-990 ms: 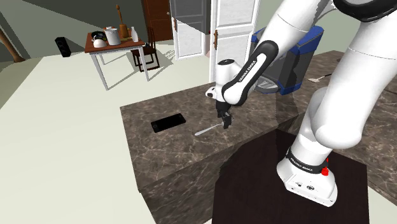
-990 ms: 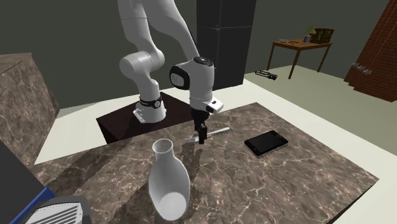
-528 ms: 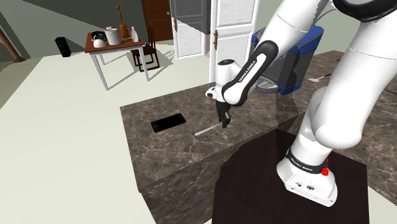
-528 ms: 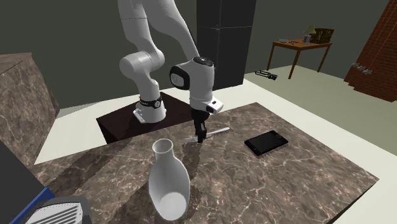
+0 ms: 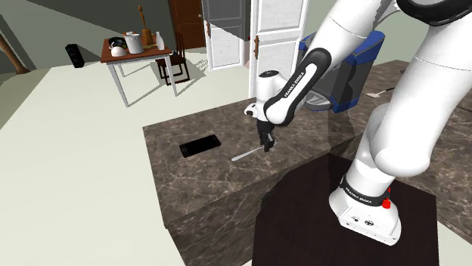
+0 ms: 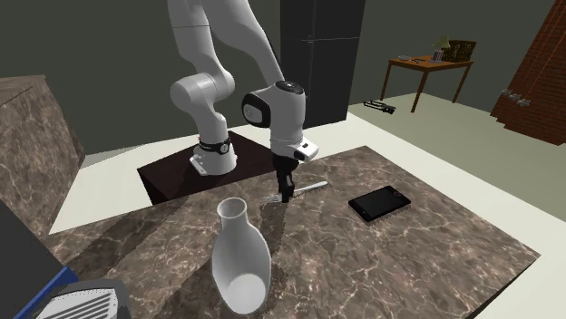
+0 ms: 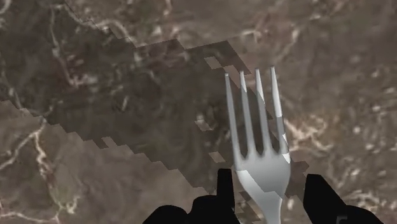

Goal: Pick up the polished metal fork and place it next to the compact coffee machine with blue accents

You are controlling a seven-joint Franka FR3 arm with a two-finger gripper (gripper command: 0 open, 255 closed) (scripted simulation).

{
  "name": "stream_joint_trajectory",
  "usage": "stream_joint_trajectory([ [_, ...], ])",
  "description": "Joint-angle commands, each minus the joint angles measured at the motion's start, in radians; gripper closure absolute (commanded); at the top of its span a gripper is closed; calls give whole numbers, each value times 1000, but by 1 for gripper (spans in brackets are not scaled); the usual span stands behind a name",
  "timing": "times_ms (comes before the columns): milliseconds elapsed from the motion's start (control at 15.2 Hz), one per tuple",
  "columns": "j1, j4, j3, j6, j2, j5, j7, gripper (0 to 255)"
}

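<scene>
Here, spread fingers (image 7: 226, 189) straddle fork (image 7: 259, 162) near counter (image 6: 408, 249) edge.

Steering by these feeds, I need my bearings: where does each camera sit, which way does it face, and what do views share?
Shoulder view: beside and behind the stand, looking down over the counter towards the coffee machine; the arm and gripper show.
Second exterior view: across the counter, facing the arm and stand past a white vase.
Wrist view: on the gripper, looking down on the fork between open fingers.
Shared: both exterior views show the fork, gripper and black phone.
</scene>
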Motion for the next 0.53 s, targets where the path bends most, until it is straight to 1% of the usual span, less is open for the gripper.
stream_joint_trajectory([
  [0,-3,3,-2,-12,-11,-5,3,255],
  [462,-9,16,4,-137,-124,-26,15,255],
])
